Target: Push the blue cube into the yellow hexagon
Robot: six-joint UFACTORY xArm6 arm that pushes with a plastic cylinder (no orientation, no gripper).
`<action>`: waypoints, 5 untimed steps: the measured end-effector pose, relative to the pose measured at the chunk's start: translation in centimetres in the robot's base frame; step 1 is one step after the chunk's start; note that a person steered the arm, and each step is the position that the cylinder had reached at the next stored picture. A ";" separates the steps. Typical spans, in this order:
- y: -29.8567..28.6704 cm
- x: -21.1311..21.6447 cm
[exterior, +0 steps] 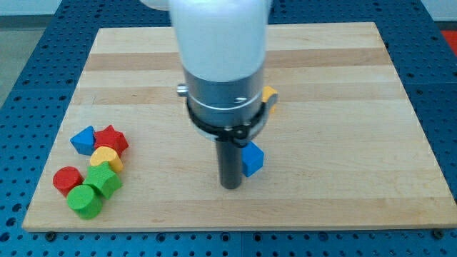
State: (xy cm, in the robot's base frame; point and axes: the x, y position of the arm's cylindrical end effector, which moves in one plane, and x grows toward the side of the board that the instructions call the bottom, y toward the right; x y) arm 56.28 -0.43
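Note:
The blue cube (252,158) sits on the wooden board (343,128) just right of centre, low in the view. My tip (229,185) is at the cube's left side, touching or nearly touching it. The yellow hexagon (269,94) peeks out from behind the arm's grey body, above the cube; most of it is hidden.
A cluster of blocks lies at the view's lower left: a blue block (83,139), a red star (111,139), a yellow block (107,157), a green star (104,178), a red cylinder (67,179) and a green cylinder (85,200). The arm's white and grey body (221,64) covers the board's centre.

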 end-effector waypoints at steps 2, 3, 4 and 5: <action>1.4 0.5; 1.4 -0.6; 1.6 -2.8; 2.3 -4.4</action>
State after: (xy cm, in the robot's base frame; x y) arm 51.85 1.86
